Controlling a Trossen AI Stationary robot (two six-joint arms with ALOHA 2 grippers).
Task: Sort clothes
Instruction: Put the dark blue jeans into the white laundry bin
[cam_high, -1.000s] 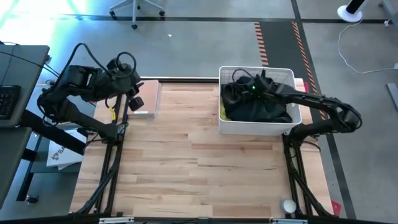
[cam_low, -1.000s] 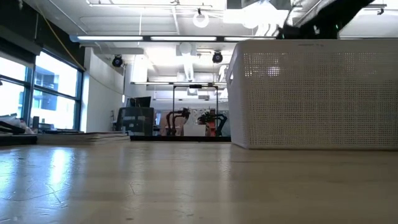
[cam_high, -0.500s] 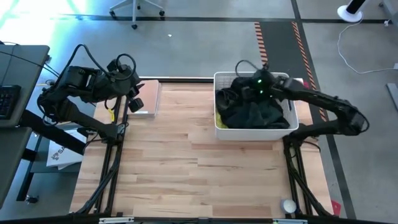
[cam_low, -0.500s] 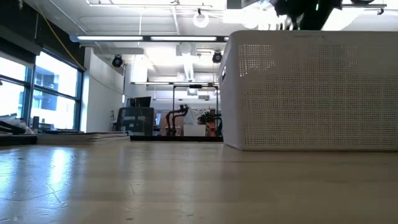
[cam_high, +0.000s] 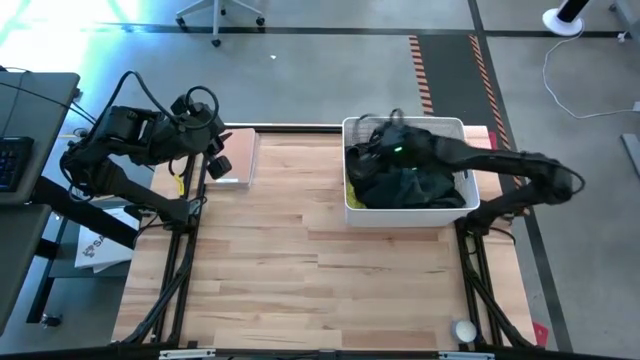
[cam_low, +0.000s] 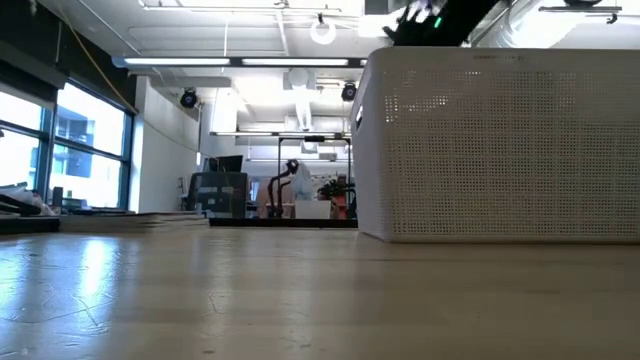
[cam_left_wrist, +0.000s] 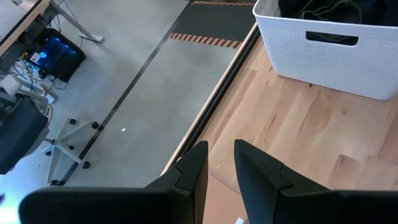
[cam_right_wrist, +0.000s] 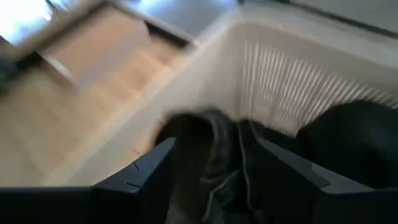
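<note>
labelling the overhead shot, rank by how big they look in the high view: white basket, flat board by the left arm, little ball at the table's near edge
1. white basket, clearly largest
2. flat board, partly hidden by the left arm
3. ball, by far smallest

Overhead layout: white basket of clothes at the far right of the tabletop (cam_high: 300, 270), one arm at each side.

The white basket (cam_high: 408, 213) sits at the far right of the wooden tabletop and holds a heap of clothes (cam_high: 412, 182), mostly black, with a neon yellow piece (cam_high: 351, 198) showing at its left wall. The right end effector (cam_high: 378, 143) reaches into the basket's far left corner, over the dark fabric; its finger state is not discernible. The left end effector (cam_high: 218, 160) rests folded at the far left edge, above a flat pale board (cam_high: 240, 158). A small white-grey ball (cam_high: 464, 329) lies at the near right edge, well apart from the basket.
</note>
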